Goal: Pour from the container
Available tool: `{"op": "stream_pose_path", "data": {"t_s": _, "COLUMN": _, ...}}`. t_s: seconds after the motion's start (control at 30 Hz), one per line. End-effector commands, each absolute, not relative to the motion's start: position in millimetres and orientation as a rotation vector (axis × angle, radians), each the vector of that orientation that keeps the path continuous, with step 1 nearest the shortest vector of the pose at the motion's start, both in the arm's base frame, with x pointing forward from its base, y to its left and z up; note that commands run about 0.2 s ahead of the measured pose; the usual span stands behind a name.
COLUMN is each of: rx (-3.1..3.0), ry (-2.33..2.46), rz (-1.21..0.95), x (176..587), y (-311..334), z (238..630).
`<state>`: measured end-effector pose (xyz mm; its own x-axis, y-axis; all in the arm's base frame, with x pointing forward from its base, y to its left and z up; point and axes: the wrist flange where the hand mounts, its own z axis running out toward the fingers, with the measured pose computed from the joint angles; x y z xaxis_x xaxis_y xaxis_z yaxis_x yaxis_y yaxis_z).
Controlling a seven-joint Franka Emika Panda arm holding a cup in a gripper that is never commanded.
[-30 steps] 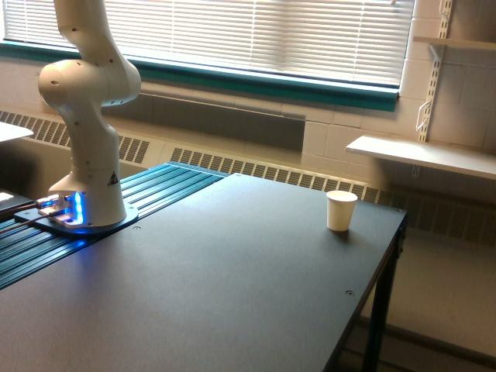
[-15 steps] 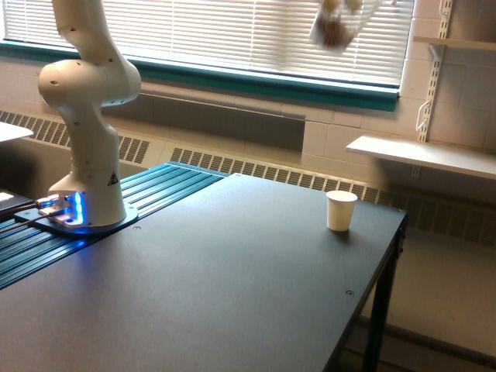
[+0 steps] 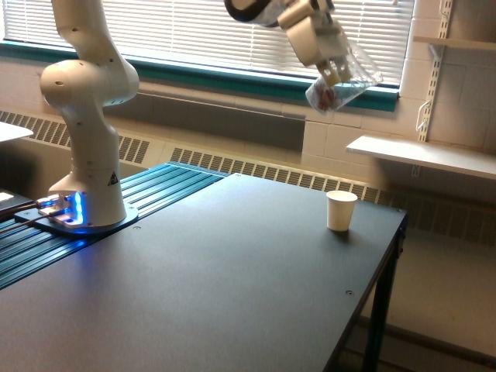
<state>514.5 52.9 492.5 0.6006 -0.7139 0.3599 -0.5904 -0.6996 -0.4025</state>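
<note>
High above the white paper cup [image 3: 342, 210], the Panda arm's gripper [image 3: 335, 71] carries the clear container [image 3: 341, 87], its fingers closed on the container's upper part. The container hangs well above the paper cup and almost straight over it, perhaps slightly toward the exterior view's left. Its long axis is tilted, one end toward the lower left and the other toward the upper right, with pinkish bits showing at the lower end; which end is the mouth cannot be told. The paper cup stands upright near the black table's [image 3: 232, 294] far right corner. The pour likely calls for a descent first.
</note>
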Motion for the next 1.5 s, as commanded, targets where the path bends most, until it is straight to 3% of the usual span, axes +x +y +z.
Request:
{"op": "stream_pose_path", "data": {"t_s": 0.03, "rx": -2.632, "ry": 1.089, "rz": -0.651, "x": 499.7, "y": 82.1, "z": 464.2}}
{"op": "stream_pose_path", "data": {"t_s": 0.73, "rx": -2.765, "ry": 1.003, "rz": -0.295, "x": 429.7, "y": 146.8, "z": 369.2}}
{"op": "stream_pose_path", "data": {"t_s": 1.27, "rx": -2.877, "ry": 0.783, "rz": -0.012, "x": 442.4, "y": 235.1, "z": 292.8}}
{"op": "stream_pose_path", "data": {"t_s": 1.5, "rx": -2.870, "ry": 0.815, "rz": 0.063, "x": 443.9, "y": 239.6, "z": 263.2}}
